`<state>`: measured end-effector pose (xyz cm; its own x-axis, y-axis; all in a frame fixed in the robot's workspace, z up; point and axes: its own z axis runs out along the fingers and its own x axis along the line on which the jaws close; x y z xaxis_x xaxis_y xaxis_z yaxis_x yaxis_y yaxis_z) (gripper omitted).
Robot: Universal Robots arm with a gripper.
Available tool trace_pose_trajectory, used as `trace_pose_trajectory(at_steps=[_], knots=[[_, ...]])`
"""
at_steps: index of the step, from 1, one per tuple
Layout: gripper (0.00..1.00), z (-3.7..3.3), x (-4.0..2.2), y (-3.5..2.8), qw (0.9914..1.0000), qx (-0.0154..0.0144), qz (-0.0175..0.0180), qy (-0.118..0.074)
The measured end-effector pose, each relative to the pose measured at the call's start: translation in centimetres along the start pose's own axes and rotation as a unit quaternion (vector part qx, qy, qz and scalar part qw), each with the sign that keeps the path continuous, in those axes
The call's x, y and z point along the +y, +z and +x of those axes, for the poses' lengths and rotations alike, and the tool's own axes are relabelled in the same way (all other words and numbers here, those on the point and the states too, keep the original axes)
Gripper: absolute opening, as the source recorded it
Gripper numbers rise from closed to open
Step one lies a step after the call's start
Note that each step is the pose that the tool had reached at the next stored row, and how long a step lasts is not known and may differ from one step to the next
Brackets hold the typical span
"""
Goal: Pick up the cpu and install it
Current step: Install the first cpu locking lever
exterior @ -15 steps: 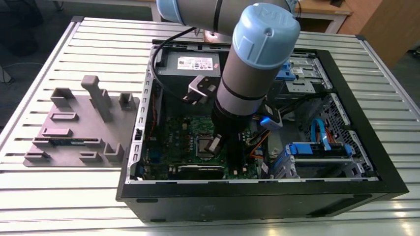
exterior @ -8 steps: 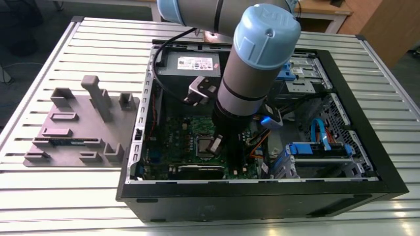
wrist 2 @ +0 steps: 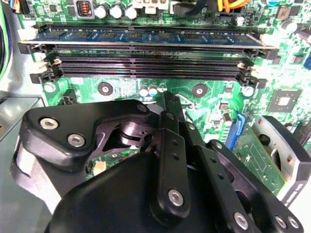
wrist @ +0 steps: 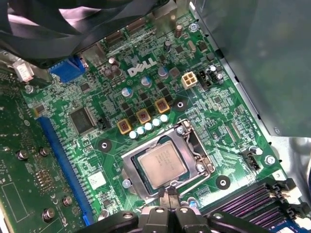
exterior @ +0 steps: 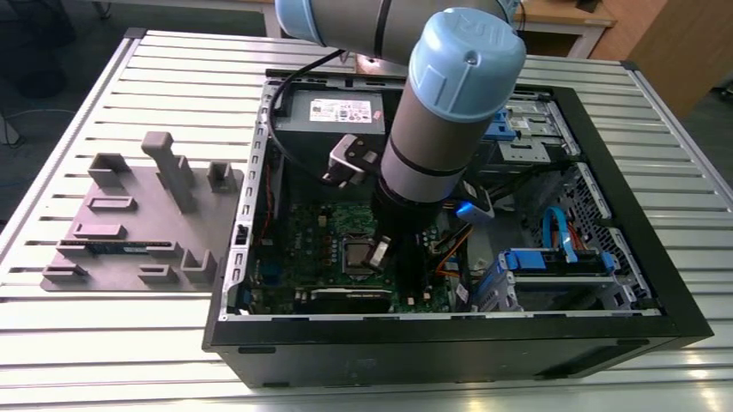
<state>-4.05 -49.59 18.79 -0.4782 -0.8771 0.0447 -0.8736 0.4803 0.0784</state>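
Note:
The cpu point(wrist: 162, 165), a silver square with a thin tan rim, lies flat inside the dark metal-framed socket point(wrist: 127, 162) of the green motherboard point(wrist: 102, 145). In the first wrist view my gripper point(wrist: 168, 198) is at the socket's edge beside the chip, its two thin black fingertips pressed together and holding nothing. The exterior view shows the gripper point(exterior: 380, 256) reaching down into the open computer case point(exterior: 458, 343), right by the socket point(exterior: 357, 255). The second wrist view looks over the black finger linkage point(wrist 2: 167, 145) from behind.
Black memory slots point(wrist 2: 146, 68), one of them holding a module point(wrist 2: 146, 35), run close to the gripper. A grey box with a white label point(exterior: 338, 112) sits at the case's far end. Drive bays and blue cables point(exterior: 550, 257) fill the exterior view's right. A grey fixture tray point(exterior: 126, 227) lies on the slatted table outside the case.

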Motion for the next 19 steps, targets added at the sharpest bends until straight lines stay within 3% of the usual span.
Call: trace_pose_trajectory(at_steps=[10,19], knots=[[0.11,0.43,-0.25,0.01,0.99998,-0.0007,-0.0004,-0.006],[0.11,0.39,-0.38,0.0,0.99979,-0.0164,-0.0089,-0.008]])
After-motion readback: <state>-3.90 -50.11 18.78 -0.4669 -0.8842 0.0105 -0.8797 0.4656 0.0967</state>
